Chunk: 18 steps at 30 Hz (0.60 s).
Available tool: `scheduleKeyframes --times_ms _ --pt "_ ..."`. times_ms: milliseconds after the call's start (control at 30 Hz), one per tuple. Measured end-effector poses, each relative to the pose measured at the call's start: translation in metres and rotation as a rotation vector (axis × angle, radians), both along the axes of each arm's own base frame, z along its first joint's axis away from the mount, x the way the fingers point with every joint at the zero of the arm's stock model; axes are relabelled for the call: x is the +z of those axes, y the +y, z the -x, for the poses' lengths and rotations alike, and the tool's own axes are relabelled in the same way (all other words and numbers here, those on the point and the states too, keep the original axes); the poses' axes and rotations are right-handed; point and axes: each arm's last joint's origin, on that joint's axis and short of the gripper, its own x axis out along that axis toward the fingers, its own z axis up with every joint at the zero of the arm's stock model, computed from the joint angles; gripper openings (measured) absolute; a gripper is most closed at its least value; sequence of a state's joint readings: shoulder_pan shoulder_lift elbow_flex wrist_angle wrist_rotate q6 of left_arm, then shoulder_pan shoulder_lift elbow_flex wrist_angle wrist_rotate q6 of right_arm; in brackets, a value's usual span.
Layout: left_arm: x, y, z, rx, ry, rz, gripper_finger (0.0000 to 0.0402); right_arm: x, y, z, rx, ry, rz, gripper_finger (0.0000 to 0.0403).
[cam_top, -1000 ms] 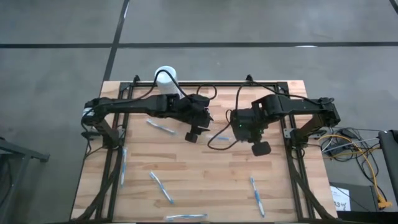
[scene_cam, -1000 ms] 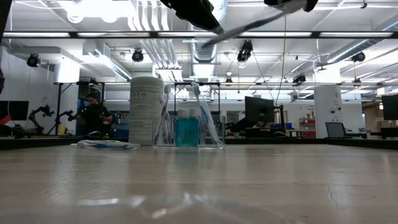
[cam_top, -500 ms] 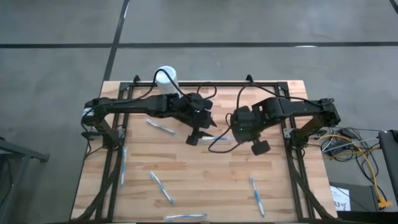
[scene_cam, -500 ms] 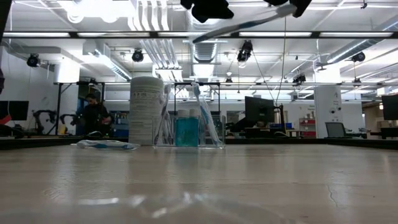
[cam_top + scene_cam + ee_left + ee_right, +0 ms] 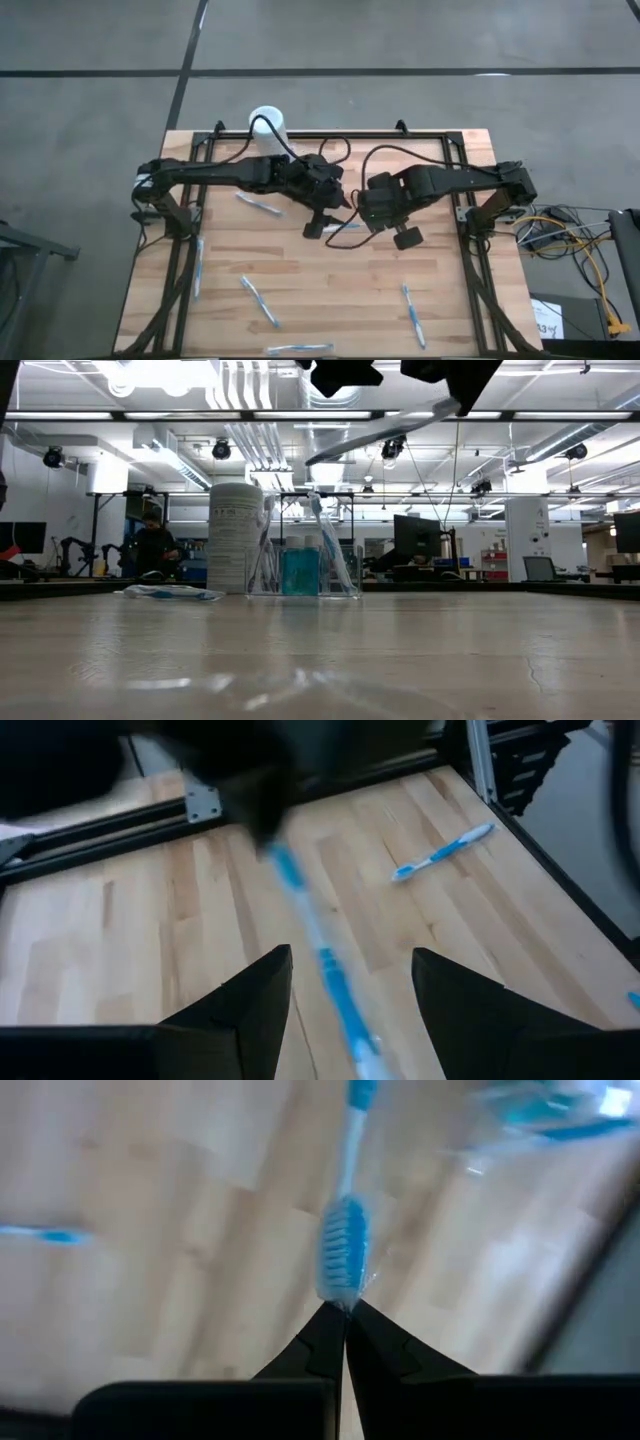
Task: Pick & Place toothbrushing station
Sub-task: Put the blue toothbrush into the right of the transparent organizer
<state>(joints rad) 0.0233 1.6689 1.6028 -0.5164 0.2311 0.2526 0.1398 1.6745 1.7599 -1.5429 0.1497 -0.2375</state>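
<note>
My right gripper [image 5: 343, 1315] is shut on a blue-and-white toothbrush [image 5: 320, 960], high above the middle of the table [image 5: 330, 270]. The toothbrush reaches toward my left gripper [image 5: 350, 955], which is open; its fingers stand on either side of the handle's free end without plainly touching it. In the low view the toothbrush [image 5: 380, 432] slants below both grippers. The clear toothbrushing station [image 5: 305, 565], with blue items inside, stands on the table's far part beside the white cylinder [image 5: 235, 538]. It shows blurred in the right wrist view [image 5: 560, 1110]. My right gripper pinches the toothbrush at its bristle-head end [image 5: 340, 1285] between its two fingertips. The handle runs straight on from the fingers, toward the table's left. The toothbrush is clear of the table, its free end lower than the held end.
Several loose toothbrushes lie on the wood: one at the left near the arms [image 5: 260, 205], one by the left edge [image 5: 198, 268], others toward the near edge [image 5: 260, 300] [image 5: 412, 315] [image 5: 298, 348]. The white cylinder [image 5: 267, 128] stands at the far edge. A black frame [image 5: 470, 270] borders the table.
My right gripper has carried the toothbrush toward the table's left, closer to my left gripper, and a little lower. My left gripper has shifted slightly toward the near edge, and the handle's free end now lies between its open fingers.
</note>
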Motion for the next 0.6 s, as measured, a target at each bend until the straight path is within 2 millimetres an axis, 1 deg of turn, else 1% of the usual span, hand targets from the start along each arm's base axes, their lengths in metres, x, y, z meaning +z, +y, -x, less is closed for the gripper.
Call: scheduleKeyframes --times_ms 100,233,400,600 --pt "-0.006 -0.003 -0.004 0.004 0.022 0.021 0.0213 0.001 -0.002 0.000 -0.028 -0.016 0.066 0.0008" --pt "-0.014 -0.004 -0.010 0.023 0.052 0.055 0.0213 0.003 -0.002 0.001 -0.045 -0.033 0.061 0.0008" --pt "-0.023 -0.003 -0.017 0.032 0.062 0.051 0.0213 0.004 0.000 0.001 -0.047 -0.048 0.057 0.0008" --pt "-0.020 0.000 -0.025 0.070 -0.022 0.028 0.0213 0.005 0.005 -0.001 -0.016 -0.074 0.051 0.0008"
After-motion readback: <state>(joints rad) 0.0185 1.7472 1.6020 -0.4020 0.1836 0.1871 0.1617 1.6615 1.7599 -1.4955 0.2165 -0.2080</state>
